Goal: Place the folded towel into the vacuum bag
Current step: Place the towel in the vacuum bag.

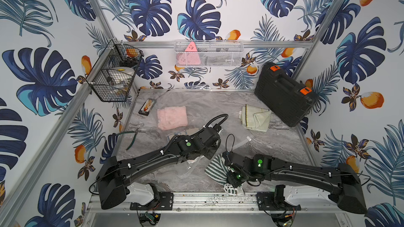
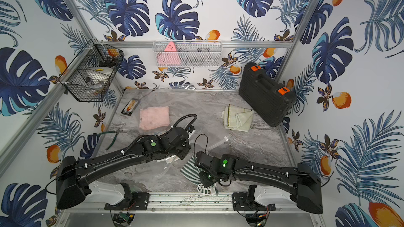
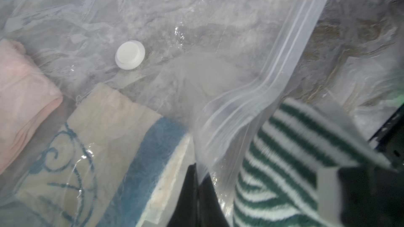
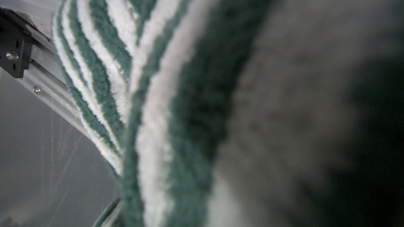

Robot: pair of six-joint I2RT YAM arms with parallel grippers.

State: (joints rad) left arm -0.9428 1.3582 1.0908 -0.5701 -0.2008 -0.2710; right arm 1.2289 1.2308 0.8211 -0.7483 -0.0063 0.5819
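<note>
Green-and-white striped terry makes up the folded towel [image 1: 215,169], which is held up above the near edge of the marble-patterned bench [image 1: 273,149], one end drooping over the aluminium front rail [image 1: 196,199]. The right claw [image 1: 232,176] holds it, the cloth bunched beneath; the right wrist view shows mostly striped cloth, partly blurred, close to the lens, so the fingers themselves cannot be made out, though the towel appears gripped.

Just beside the towel is the zip edge of the large transparent crinkly plastic vacuum bag [image 3: 273,79], which spreads across the middle of the bench toward the back wall. The left claw [image 3: 197,195] is closed on that zip edge, its dark fingers [image 3: 185,199] cut off by the frame; in both top views the left arm hides this grip. The bag's round white valve disc [image 3: 130,55] lies flat on the film. Its small white slider clip [image 1: 248,138] sits at the far end of the zip, cropped in the left wrist view. Inside the bag rest a cream towel with blue scrollwork and a blue band [image 3: 98,149], mostly hidden under the left arm from above, and farther back a folded pale pink towel [image 1: 172,117]. The bag's outline is hard to trace against the bench.
</note>
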